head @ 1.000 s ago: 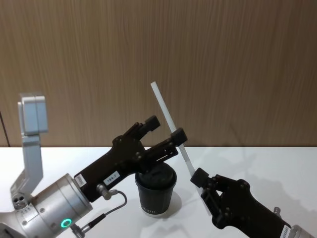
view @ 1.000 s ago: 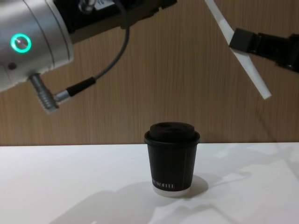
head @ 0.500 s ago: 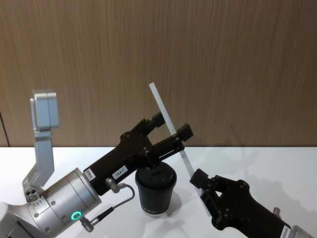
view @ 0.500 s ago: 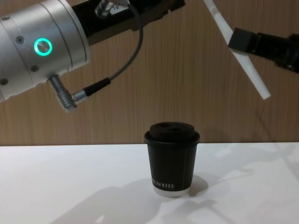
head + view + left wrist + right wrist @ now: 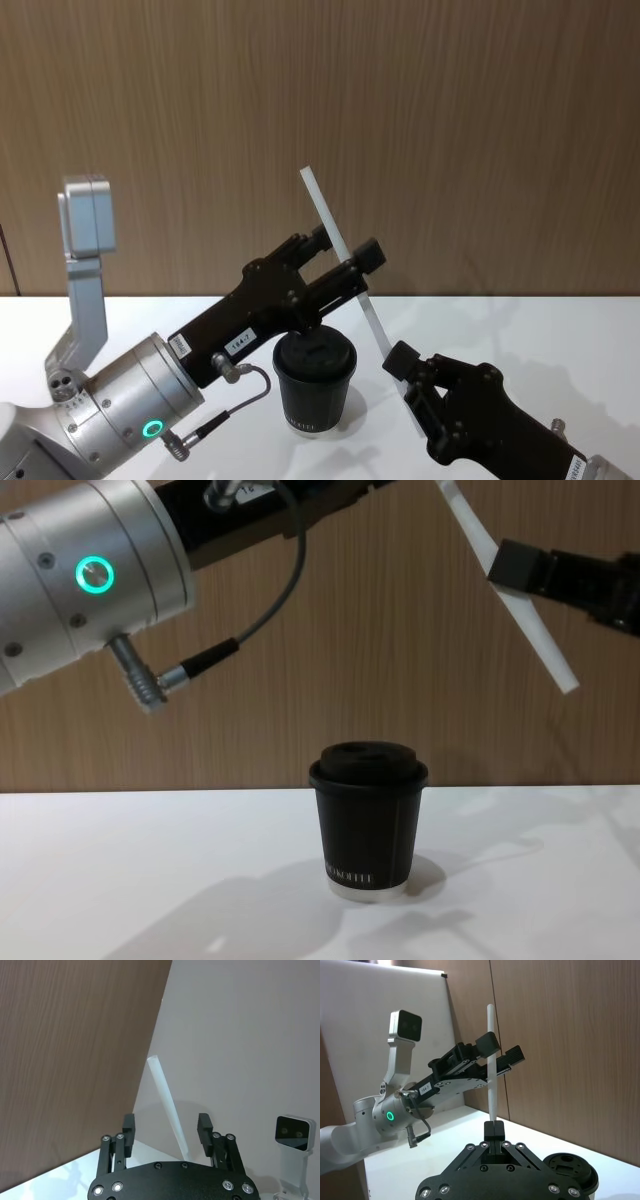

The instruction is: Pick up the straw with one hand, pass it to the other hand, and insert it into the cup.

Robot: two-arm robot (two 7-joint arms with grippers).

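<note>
Right gripper (image 5: 400, 362) pinches the thin white straw (image 5: 318, 205) low down, tilted. Left gripper (image 5: 343, 248) has its black fingers spread around it. Below sits a matte black domed-lid paper cup (image 5: 368, 820) on the white table (image 5: 150, 860), lettering too tiny to read.

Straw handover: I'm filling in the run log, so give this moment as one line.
phase: handover | right pincer: shut on straw | left pincer: open, astride straw | cup: lidded, on table

Head looks down, chest sideways; both see cup (image 5: 314, 385).
</note>
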